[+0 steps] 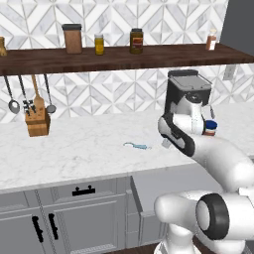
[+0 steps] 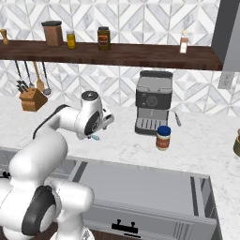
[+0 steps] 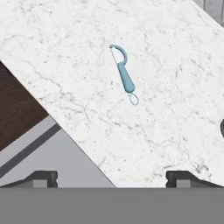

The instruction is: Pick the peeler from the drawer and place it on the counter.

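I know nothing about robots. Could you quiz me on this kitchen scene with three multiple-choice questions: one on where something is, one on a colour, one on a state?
1. Where does the peeler lie?
A. in the drawer
B. on the counter
C. on the shelf

2. What colour is its handle?
A. light blue
B. red
C. black

3. How does the pincer stand?
A. shut on the peeler
B. shut and empty
C. open and empty

Answers:
1 B: it lies flat on the white marble counter, outside the open drawer.
2 A: the hand view shows a light blue handle.
3 C: its tips stand wide apart, clear of the peeler.
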